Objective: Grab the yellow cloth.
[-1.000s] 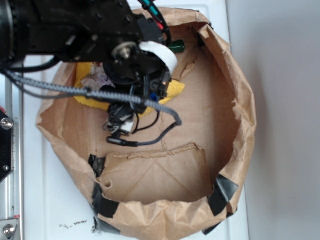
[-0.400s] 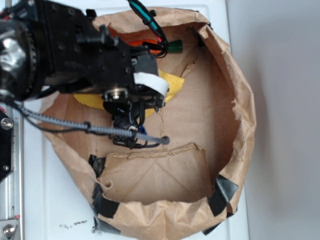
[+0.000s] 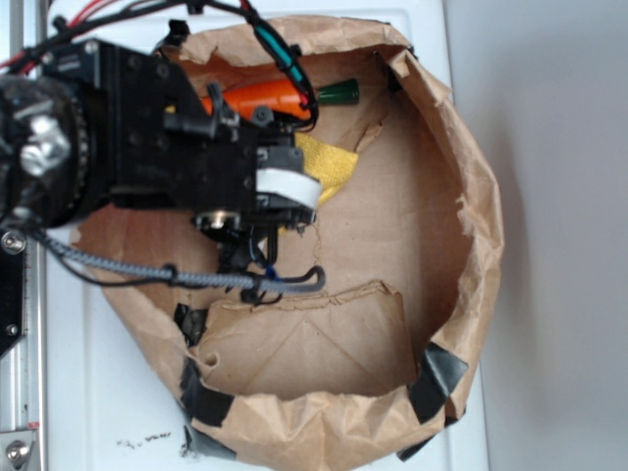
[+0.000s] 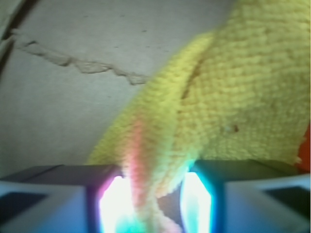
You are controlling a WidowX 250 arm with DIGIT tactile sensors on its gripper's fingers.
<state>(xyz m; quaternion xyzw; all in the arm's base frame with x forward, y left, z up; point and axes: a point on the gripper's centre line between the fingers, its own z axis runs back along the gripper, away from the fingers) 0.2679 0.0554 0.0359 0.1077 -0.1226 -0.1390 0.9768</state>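
The gripper (image 4: 154,204) is closed narrowly on a fold of the yellow cloth (image 4: 233,102). The cloth lies inside the brown paper bag (image 3: 471,196), near its far rim, beside the orange toy carrot (image 3: 257,95).

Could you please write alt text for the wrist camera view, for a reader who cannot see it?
The gripper pinches a fold of the yellow cloth between its two glowing fingertips. Behind lies brown paper with a ragged tear.

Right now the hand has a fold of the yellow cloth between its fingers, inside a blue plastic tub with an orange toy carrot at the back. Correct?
Not quite: the container is a brown paper bag, not a blue plastic tub, as the exterior view shows. The rest holds: the hand has a fold of the yellow cloth between its fingers, and the orange toy carrot lies at the back.
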